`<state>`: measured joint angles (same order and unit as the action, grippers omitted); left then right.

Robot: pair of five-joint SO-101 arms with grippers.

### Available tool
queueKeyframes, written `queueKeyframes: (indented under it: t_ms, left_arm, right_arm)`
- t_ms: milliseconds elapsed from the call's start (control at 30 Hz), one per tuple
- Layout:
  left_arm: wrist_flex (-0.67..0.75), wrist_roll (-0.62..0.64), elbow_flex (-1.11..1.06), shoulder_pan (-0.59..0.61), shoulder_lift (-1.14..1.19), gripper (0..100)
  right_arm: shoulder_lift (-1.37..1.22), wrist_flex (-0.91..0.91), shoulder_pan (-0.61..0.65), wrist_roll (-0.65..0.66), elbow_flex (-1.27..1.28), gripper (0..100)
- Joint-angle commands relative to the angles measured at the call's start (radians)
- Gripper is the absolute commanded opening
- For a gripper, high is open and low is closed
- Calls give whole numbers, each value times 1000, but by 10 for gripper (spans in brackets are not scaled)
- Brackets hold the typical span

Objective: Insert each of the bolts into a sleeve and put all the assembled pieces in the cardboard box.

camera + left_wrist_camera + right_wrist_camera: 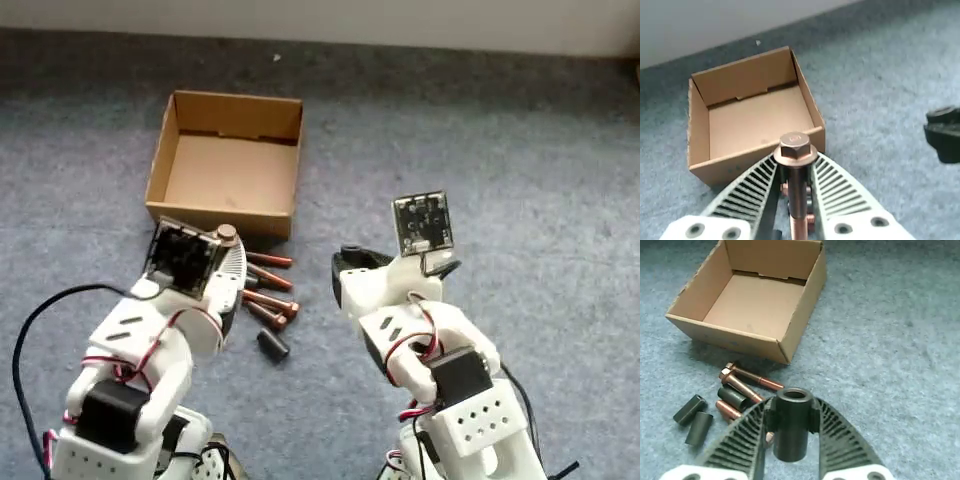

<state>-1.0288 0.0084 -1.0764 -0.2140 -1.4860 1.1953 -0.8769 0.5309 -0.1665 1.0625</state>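
Between the fingers of my left end effector (796,167) sits a copper-coloured bolt (795,147), gripped by its shank with the hexagonal head just past the fingertips. Just beyond that end effector, the cardboard box (700,125) lies open on the grey carpeted surface (880,75). My right end effector (791,412) is clenched on a black sleeve (791,432), its open bore showing at the fingertips. Ahead of it, toward my left end effector's side, loose bolts (747,376) and a few dark sleeves (690,410) lie together, near the box's front wall.
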Motion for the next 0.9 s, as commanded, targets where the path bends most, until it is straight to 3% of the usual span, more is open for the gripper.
queueKeyframes:
  t_ms: [0, 267, 433, 567, 867]
  left_arm:
    - [14, 66, 50, 12, -170, 6]
    - [153, 77, 50, 12, -225, 6]
    - [215, 78, 50, 12, -225, 6]
    - [259, 80, 48, 12, -225, 6]
    - [316, 279, 44, 5, -225, 6]
  right_arm:
    - [28, 56, 65, -2, -45, 5]
    - [30, 229, 177, 5, 31, 5]
    - [56, 378, 222, 207, 139, 5]
    - [203, 522, 245, 256, 291, 5]
    - [476, 535, 315, 261, 441, 5]
